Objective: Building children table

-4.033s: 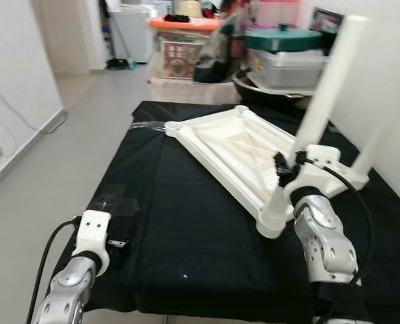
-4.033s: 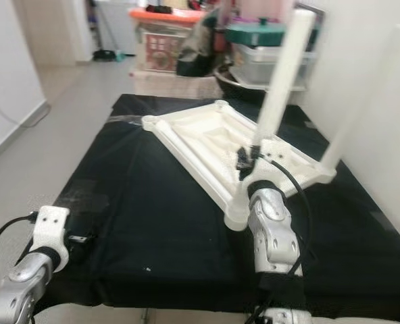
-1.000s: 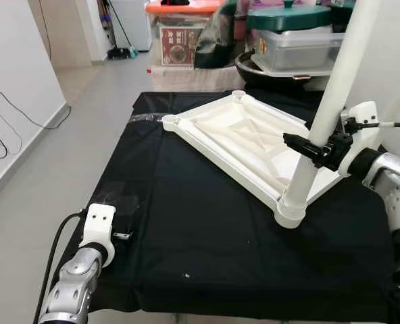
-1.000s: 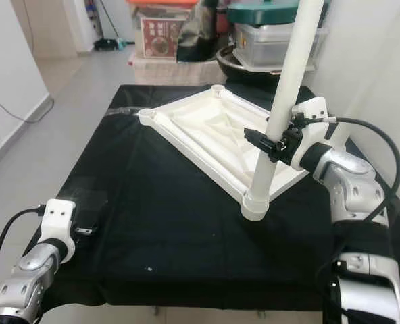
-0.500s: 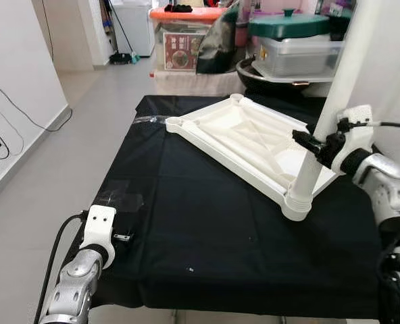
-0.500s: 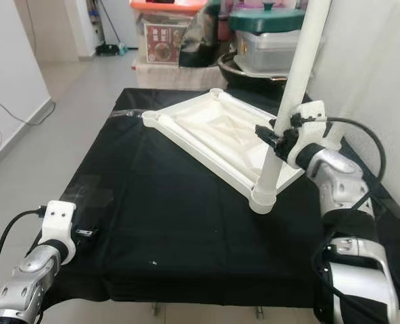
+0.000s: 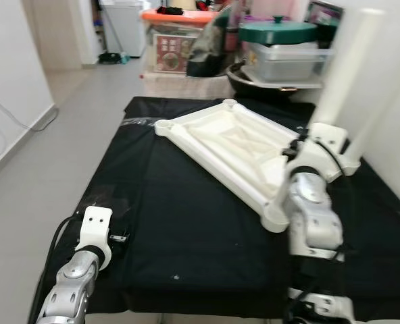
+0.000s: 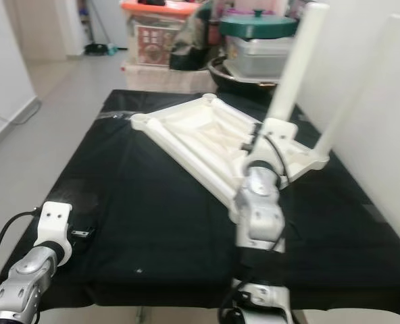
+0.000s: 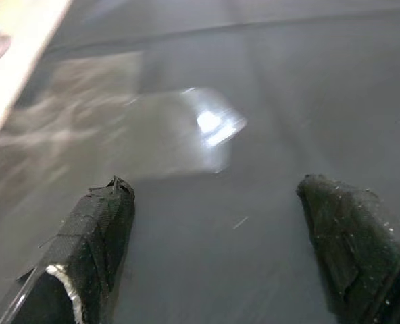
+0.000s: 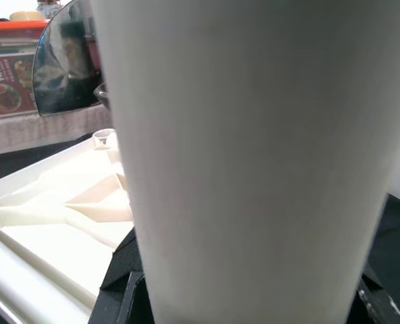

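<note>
A white children's table top (image 7: 220, 145) lies upside down on the black-covered work table (image 7: 186, 223). A white leg (image 7: 345, 61) stands upright in its near right corner socket. My right gripper (image 8: 257, 145) is shut on this leg low down, with my forearm upright in front of it. In the right wrist view the leg (image 10: 254, 148) is close up between the black fingers (image 10: 122, 266). A second white leg (image 8: 359, 81) stands at the far right corner by the wall. My left gripper (image 9: 220, 229) rests open on the black cloth near the front left edge.
Storage boxes stand behind the table: one with an orange lid (image 7: 176, 34), another with a green lid (image 7: 281, 34). A white wall runs close along the right. A shiny tape patch (image 9: 186, 128) lies on the cloth under my left gripper. Grey floor lies to the left.
My right arm has swung from the right side of the leg round to its near side, still shut on it. The head view has shifted slightly. My left arm has stayed put.
</note>
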